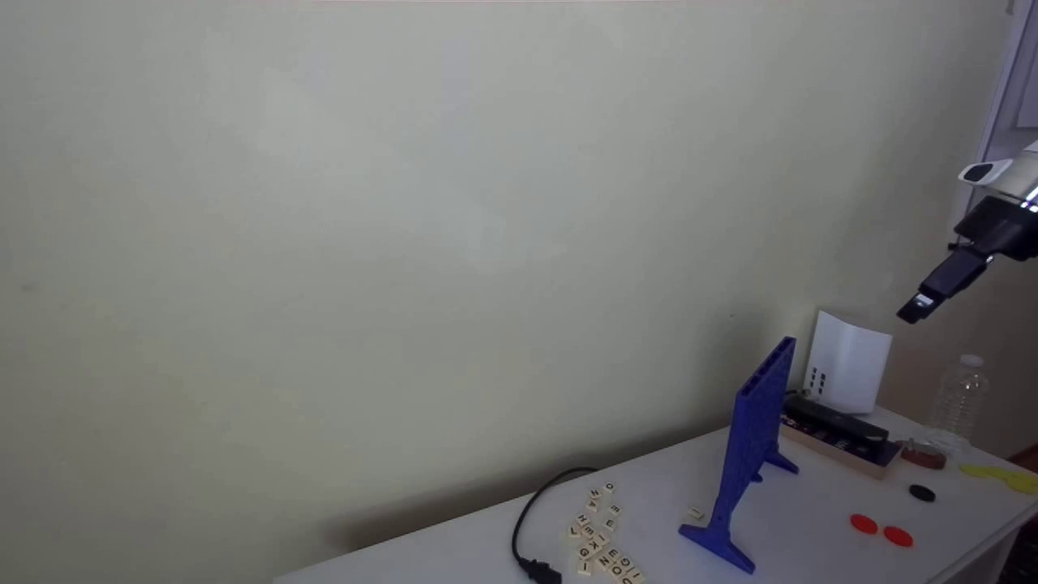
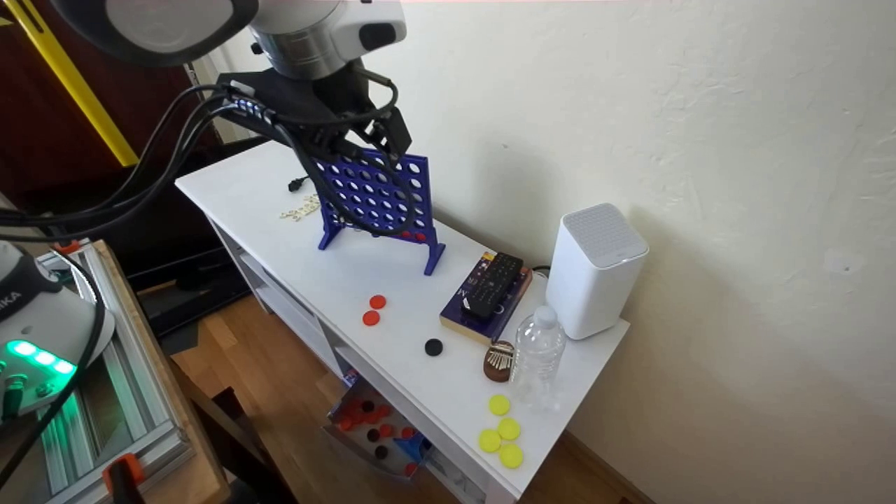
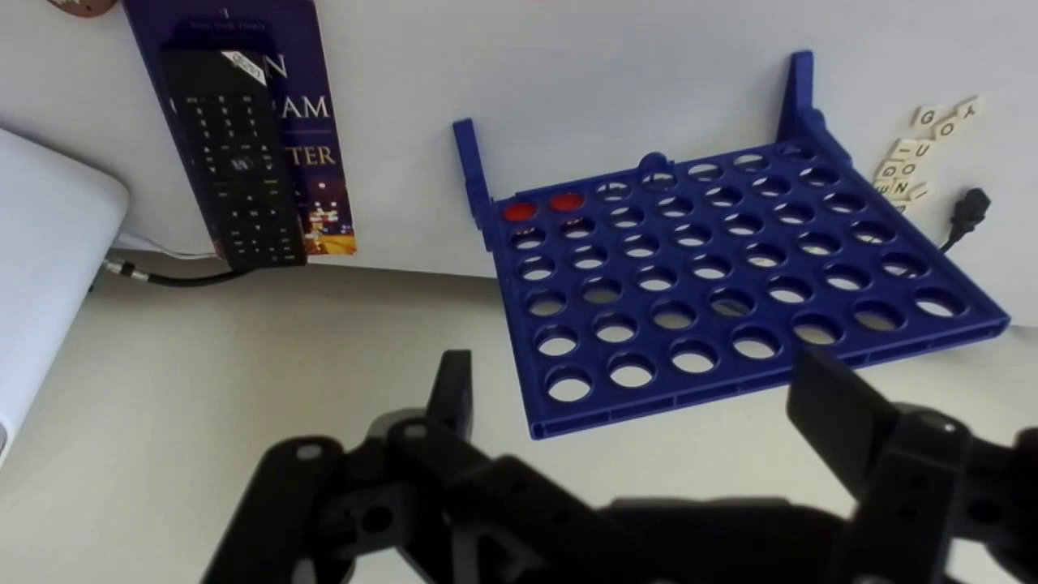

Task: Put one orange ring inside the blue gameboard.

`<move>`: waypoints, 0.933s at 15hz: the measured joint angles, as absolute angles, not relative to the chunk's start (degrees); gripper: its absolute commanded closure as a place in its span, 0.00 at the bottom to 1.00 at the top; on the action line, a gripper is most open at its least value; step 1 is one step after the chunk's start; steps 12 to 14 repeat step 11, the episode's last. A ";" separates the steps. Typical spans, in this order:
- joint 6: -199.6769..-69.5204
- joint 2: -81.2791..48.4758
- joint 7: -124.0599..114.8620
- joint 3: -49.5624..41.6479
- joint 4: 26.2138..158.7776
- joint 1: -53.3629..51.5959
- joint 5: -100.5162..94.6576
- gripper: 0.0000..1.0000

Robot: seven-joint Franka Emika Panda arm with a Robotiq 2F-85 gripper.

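The blue gameboard (image 1: 750,422) stands upright on its feet on the white table; it also shows in an exterior view (image 2: 424,178) and the wrist view (image 3: 638,302). Two red tokens sit in its bottom row at one end (image 3: 519,212). Two loose orange rings lie flat on the table beside the board, one (image 1: 864,524) close to the other (image 1: 898,536); both show in an exterior view (image 2: 377,302). My gripper (image 3: 632,389) is open and empty. It hangs above table height, with the board's top slots between its fingers in the wrist view. One finger (image 1: 916,311) shows in an exterior view.
A book with a black remote (image 2: 493,283), white box (image 2: 598,273), bottle (image 2: 539,350), thumb piano (image 2: 498,362), black token (image 2: 434,347) and yellow tokens (image 2: 510,428) share the table. Letter tiles (image 1: 596,539) and a cord (image 1: 519,519) lie past the board. An open drawer (image 2: 367,458) holds tokens.
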State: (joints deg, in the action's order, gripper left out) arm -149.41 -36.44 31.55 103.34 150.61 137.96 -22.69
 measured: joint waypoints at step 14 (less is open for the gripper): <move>-136.34 -35.43 31.03 106.40 148.28 139.93 -28.85 0.00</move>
